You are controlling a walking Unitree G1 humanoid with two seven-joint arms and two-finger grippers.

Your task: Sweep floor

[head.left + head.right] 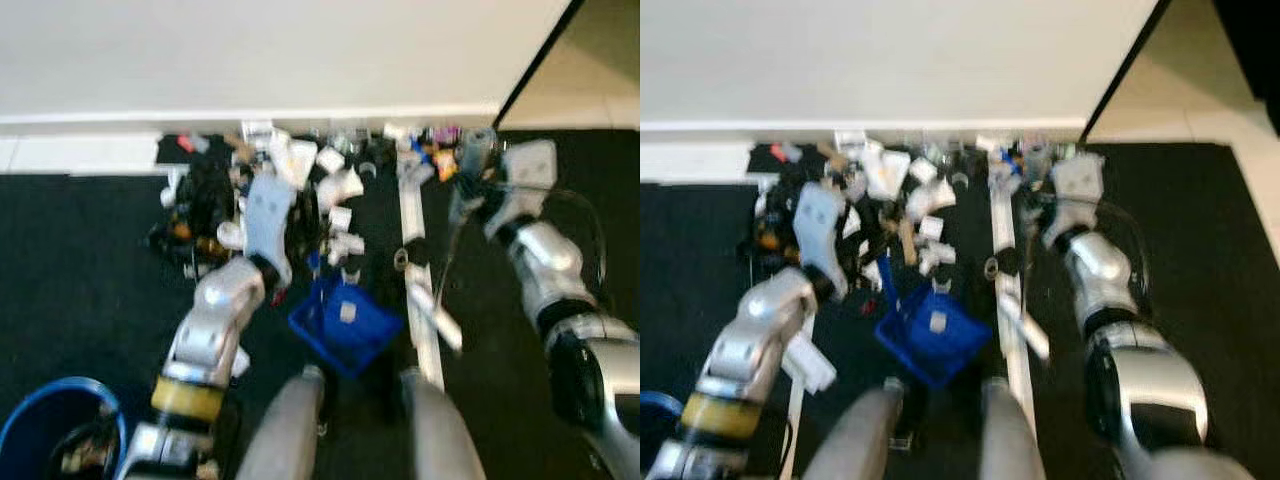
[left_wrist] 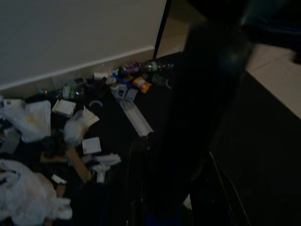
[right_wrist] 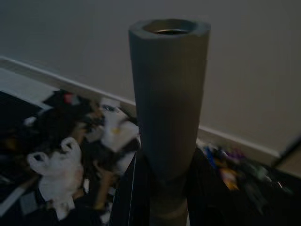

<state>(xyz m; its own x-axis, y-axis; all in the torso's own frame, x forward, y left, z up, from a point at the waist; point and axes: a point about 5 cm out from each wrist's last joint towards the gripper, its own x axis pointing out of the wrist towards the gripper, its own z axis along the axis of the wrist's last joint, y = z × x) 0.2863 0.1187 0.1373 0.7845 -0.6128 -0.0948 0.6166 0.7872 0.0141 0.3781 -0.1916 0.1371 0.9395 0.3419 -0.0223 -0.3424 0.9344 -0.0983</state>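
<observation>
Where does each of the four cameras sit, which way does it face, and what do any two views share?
Left eye view: on the head, looking down at the litter pile by the wall; both silver arms and the blue dustpan show.
Right eye view: beside it, same scene.
Left wrist view: on the left wrist, facing the litter; a dark blurred shape blocks the middle.
Right wrist view: on the right wrist, looking along a grey handle.
All share the litter and the white wall.
</observation>
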